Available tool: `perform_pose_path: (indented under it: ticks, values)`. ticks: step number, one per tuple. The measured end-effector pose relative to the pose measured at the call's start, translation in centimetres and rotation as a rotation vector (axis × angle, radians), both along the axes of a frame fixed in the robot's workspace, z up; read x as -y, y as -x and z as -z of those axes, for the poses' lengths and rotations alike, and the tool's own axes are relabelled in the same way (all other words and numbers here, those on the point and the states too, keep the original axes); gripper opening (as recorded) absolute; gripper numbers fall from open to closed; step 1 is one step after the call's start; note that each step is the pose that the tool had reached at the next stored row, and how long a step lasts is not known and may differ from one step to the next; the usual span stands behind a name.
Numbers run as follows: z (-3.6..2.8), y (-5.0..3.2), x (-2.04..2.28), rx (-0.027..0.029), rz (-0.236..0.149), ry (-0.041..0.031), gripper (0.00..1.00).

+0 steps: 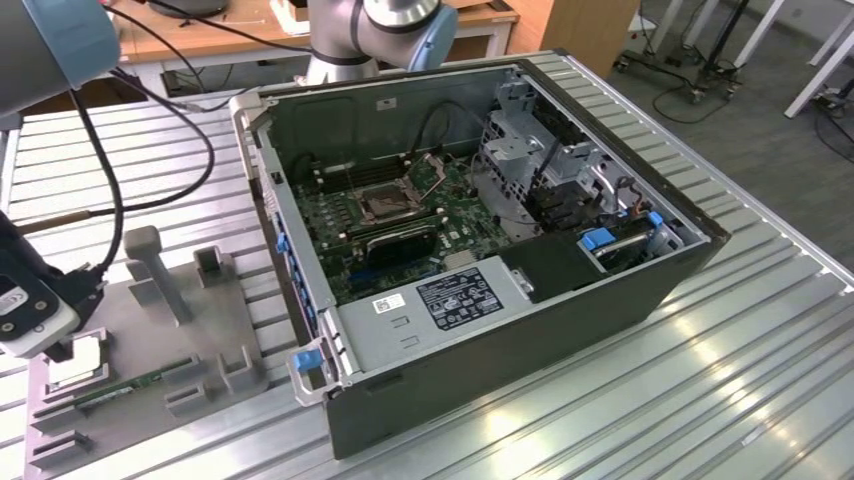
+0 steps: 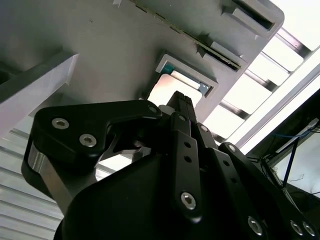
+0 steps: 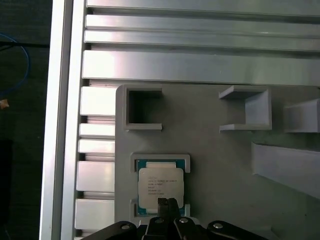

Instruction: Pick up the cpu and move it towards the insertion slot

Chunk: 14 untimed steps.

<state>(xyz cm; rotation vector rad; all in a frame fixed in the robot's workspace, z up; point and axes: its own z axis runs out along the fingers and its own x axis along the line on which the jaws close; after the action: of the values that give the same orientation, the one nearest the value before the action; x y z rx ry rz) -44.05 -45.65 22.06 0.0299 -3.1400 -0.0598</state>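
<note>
Pictured low at the exterior view's left: the gripper point(image 1: 56, 350), poised over a grey fixture plate point(image 1: 160, 345) on a slatted aluminium table point(image 1: 747, 380), the cpu point(image 1: 83, 362) directly beneath its tip. Fingers drawn tight together, gripping nothing.

Toward the middle of that same frame, well apart from the plate: an open computer case point(image 1: 534, 330), with the insertion slot point(image 1: 387, 205) bare on the green motherboard point(image 1: 454, 240) and edged by a silver frame. Also on the plate, near the cpu: a thin green memory stick point(image 1: 127, 388).

Added by the first wrist view: the seating. Cpu point(image 3: 160, 186) flat in a shallow square pocket of the plate, silver lid up, a teal rim peeking out at the pocket's corners. Fingertips point(image 3: 163, 202) paired side by side over the lid's edge closest to the gripper body. Beyond the pocket, two open-sided holders point(image 3: 144, 109) moulded into the plate, nothing in them.

Added by the second wrist view: the black linkage of the gripper point(image 2: 182, 99) from behind, one finger reaching toward the glare-washed lid point(image 2: 172, 90). Contact between tip and lid hard to judge, possibly a slight gap.
</note>
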Motion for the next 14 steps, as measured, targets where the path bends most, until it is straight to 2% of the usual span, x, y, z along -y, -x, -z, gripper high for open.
perform_pose_path:
  ticks: [5,14]
  values:
    - [0.43,0.00,0.08,-0.0001,0.000,0.0002,0.11]
    - [0.75,0.05,0.08,0.0001,0.000,0.0001,0.11]
